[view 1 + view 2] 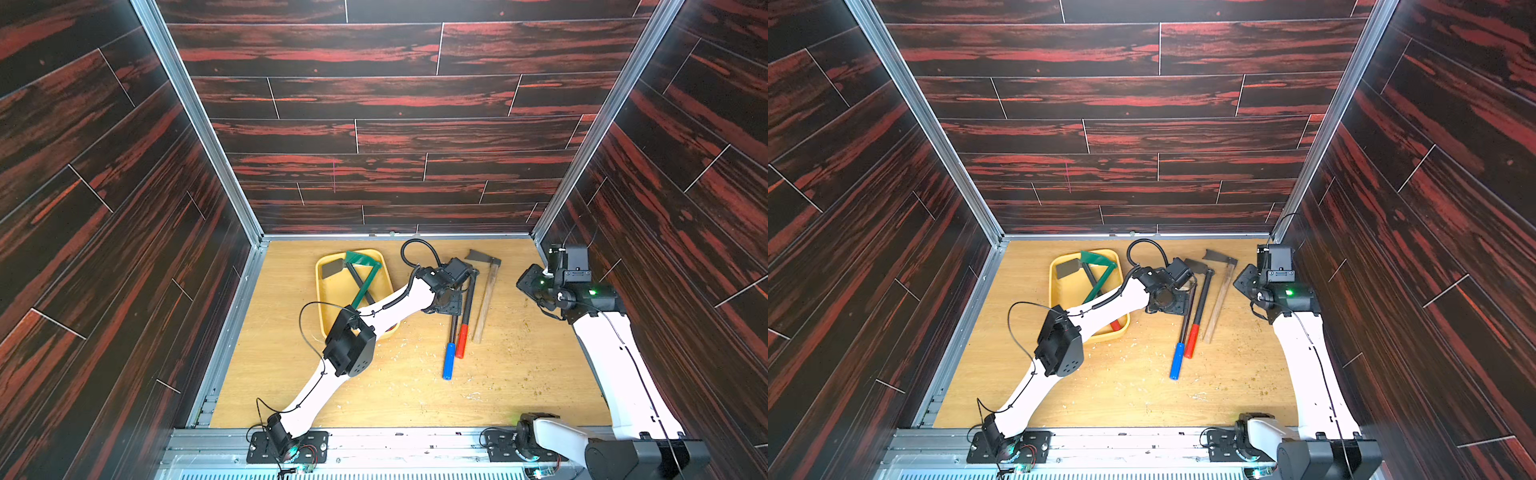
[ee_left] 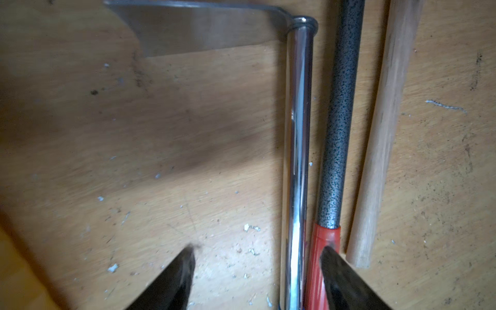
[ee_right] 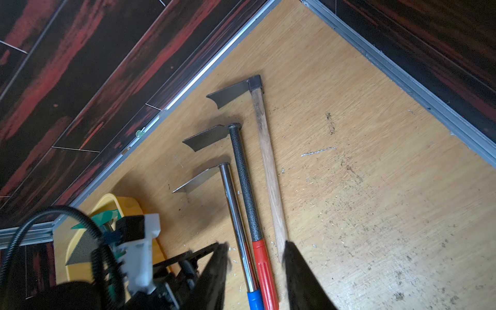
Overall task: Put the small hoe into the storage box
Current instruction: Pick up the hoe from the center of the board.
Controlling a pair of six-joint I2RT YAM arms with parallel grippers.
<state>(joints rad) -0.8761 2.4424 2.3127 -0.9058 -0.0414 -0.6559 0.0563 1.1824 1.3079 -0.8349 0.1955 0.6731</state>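
Observation:
Three small hoes lie side by side on the wooden table right of the yellow storage box (image 1: 319,291) (image 1: 1052,291). The nearest to the box has a chrome shaft (image 2: 298,134) and a blue grip (image 1: 448,360). My left gripper (image 2: 257,251) (image 1: 453,309) hangs low over it, jaws open. The chrome shaft runs between the fingers close to one fingertip (image 2: 326,255), which sits over the neighbouring hoe's red grip (image 2: 323,239). My right gripper (image 3: 255,244) (image 1: 536,286) is raised at the right wall, open and holding nothing.
The speckled-shaft hoe (image 1: 468,299) touches the chrome one, and a wooden-handled hoe (image 1: 484,299) lies just beyond. Inside the box rest a green hoe (image 1: 365,274) and a dark-shafted one (image 1: 332,268), crossing. My left forearm spans the box's near corner. Chips litter the table.

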